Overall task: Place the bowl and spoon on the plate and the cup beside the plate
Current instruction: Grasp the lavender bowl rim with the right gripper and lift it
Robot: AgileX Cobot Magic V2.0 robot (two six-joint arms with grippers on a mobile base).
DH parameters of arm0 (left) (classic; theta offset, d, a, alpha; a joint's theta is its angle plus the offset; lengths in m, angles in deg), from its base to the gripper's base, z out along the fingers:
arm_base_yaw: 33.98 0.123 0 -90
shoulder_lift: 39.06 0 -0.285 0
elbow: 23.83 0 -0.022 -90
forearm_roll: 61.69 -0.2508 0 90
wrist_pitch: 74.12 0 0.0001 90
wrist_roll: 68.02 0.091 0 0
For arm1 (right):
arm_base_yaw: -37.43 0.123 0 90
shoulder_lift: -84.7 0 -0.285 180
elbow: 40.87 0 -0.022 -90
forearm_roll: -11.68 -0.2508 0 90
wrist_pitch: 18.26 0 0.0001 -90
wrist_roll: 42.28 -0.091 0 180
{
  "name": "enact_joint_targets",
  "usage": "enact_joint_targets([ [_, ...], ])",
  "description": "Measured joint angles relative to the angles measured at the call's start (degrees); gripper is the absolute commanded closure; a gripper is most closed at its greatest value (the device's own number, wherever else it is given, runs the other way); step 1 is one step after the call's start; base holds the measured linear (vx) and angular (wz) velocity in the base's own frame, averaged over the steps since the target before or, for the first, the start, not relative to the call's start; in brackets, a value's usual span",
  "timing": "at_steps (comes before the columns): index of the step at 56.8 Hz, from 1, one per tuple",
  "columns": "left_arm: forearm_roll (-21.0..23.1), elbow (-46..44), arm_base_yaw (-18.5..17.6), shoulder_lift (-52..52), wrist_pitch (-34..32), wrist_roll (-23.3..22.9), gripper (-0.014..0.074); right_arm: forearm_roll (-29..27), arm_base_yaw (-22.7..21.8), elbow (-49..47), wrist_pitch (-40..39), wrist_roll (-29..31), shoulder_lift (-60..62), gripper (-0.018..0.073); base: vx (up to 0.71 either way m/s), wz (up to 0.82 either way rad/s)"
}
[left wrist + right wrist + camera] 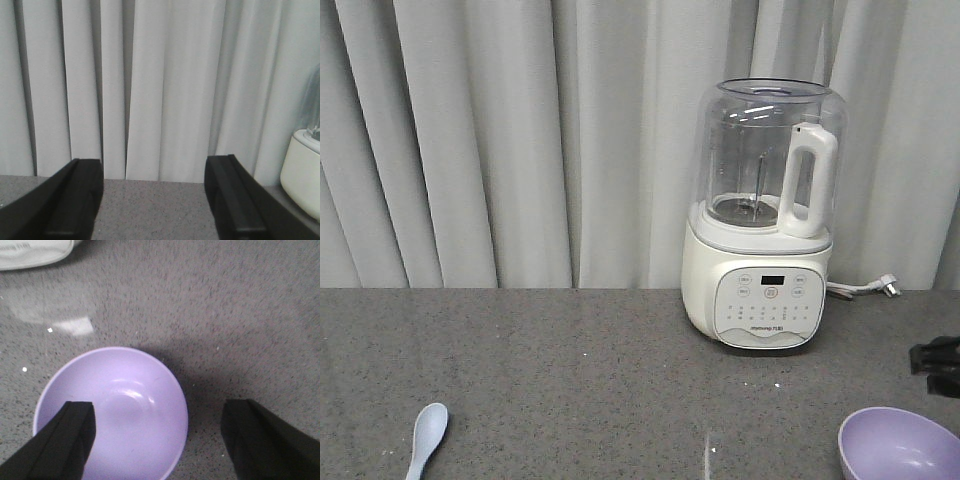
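Left claw [155,200]: we see it apart, facing curtain [165,90].
Right claw [157,437]: apart, above our bowl [120,405].
Spoon [426,437]: on counter [580,380], well apart.

Blender control panel [769,306]: tiny button captions and a logo line are showing, all too small to read.
Legible text: none is showing in any view.

Staged kitchen counter: blender [762,215], grey speckled worktop [570,370], curtain backdrop [500,140].
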Motion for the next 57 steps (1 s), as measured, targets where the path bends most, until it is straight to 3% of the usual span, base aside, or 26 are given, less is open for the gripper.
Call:
enact_joint_targets([
  [8, 0.0, 0.0, 0.0, 0.0, 1.0, 0.1, 0.0038, -4.8, -5.6, 0.0, -0.3, 0.8, -7.6, -0.0004, 0.0, 0.0],
  [19, 0.0, 0.0, 0.0, 0.0, 1.4, 0.2, 0.0038, -19.4, -15.1, -0.1, -1.1, 15.0, -12.1, -0.0004, 0.0, 0.0],
  [26, 0.0, 0.0, 0.0, 0.0, 1.4, 0.2, 0.0038, -22.6, -16.5, -0.2, -1.1, 19.4, -15.2, -0.0004, 0.0, 0.0],
  [40, 0.0, 0.0, 0.0, 0.0, 1.9, 0.2, 0.0038, -23.8, -16.7, -0.3, -2.2, 21.4, -20.3, 0.0032, 0.0, 0.0],
  [45, 0.0, 0.0, 0.0, 0.0, 2.5, 0.2, 0.0038, -23.9, -16.7, -0.3, -2.8, 21.5, -21.7, 0.0153, 0.0, 0.0],
  [52, 0.0, 0.0, 0.0, 0.0, 3.8, 0.2, 0.0038, -24.1, -16.7, -0.3, -3.6, 21.5, -22.0, 0.0518, 0.0, 0.0],
  [54, 0.0, 0.0, 0.0, 0.0, 4.1, 0.2, 0.0038, -24.1, -16.7, -0.3, -3.7, 21.5, -22.0, 0.0575, 0.0, 0.0],
  [57, 0.0, 0.0, 0.0, 0.0, 4.5, 0.2, 0.0038, -25.5, -16.7, -0.4, -3.9, 21.5, -21.8, 0.0574, 0.0, 0.0],
])
